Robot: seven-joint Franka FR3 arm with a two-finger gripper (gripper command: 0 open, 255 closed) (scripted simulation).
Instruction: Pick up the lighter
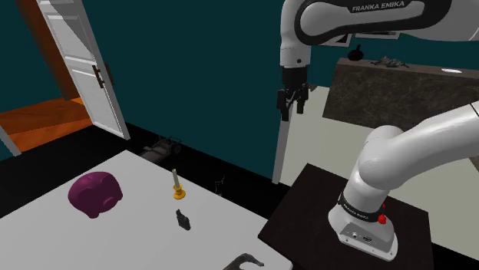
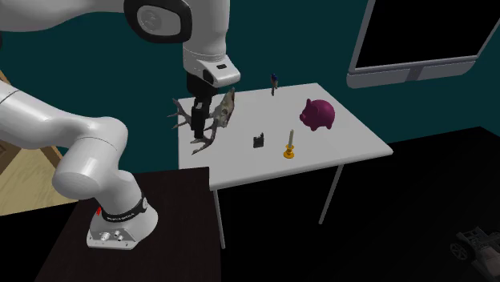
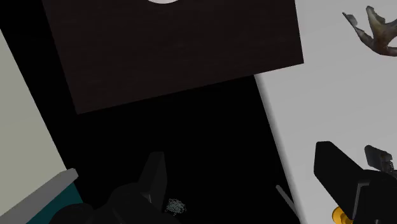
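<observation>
**Black lighter (image 1: 183, 220) on the white counter (image 1: 46, 230), jaws released and empty.**
Lighter sits just beside the yellow-based candlestick (image 1: 178, 186), not touching it. Purple piggy bank (image 1: 96, 194) is near the candlestick on its opposite side. Antler piece (image 2: 212, 120) lies farther from the candlestick than the lighter does, at the counter edge. Gripper (image 1: 292, 106) hangs high up, well apart from the candlestick, above the gap between the counter edge and the dark stand (image 1: 307, 207). Jaws are spread wide with nothing between them.
</observation>
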